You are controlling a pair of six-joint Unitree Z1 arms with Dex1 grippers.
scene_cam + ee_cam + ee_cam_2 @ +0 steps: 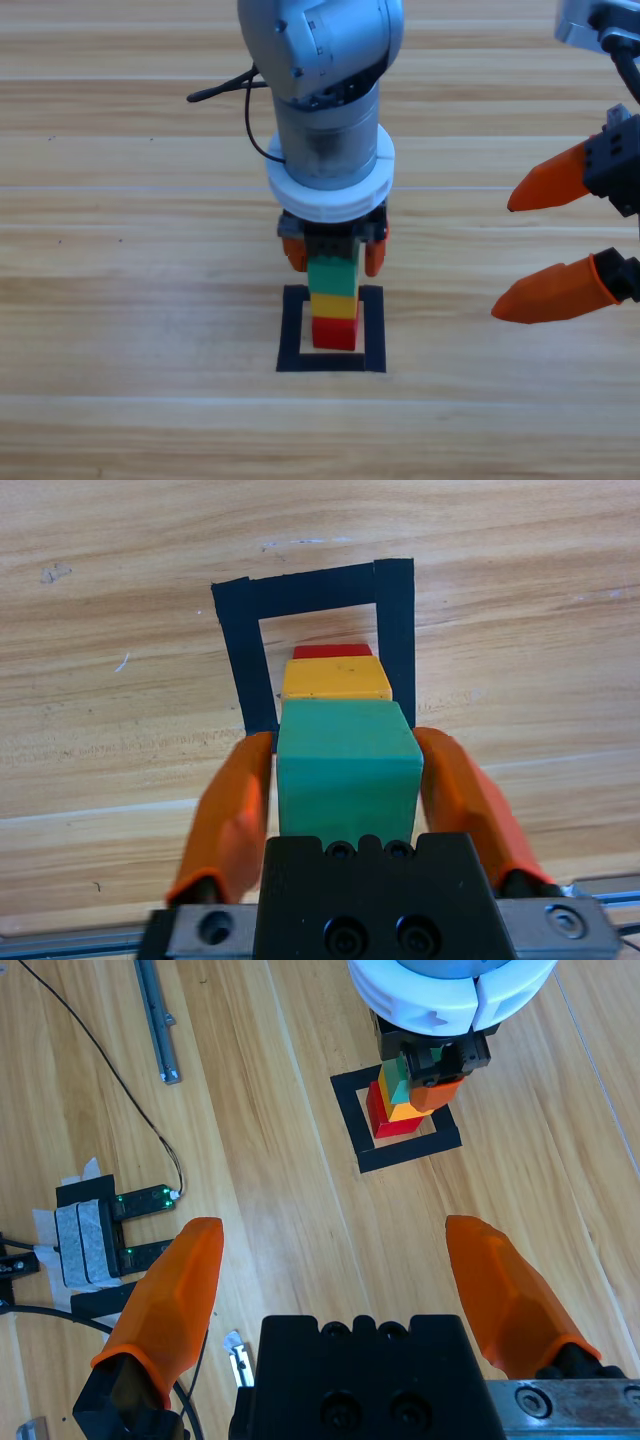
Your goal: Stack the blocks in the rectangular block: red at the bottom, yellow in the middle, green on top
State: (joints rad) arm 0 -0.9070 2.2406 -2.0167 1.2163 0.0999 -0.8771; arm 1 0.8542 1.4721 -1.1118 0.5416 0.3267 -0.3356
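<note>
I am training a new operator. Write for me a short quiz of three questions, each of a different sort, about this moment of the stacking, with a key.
1. True or false: the green cube sits on top of the yellow cube.
2. Multiple choice: where does the red cube stand? A) outside the tape outline B) inside the tape outline C) in the right tool
3. Fill in: the left tool has its jaws on either side of the ____ cube, while the right tool waits open at the right edge.

Key: 1 true; 2 B; 3 green
</note>
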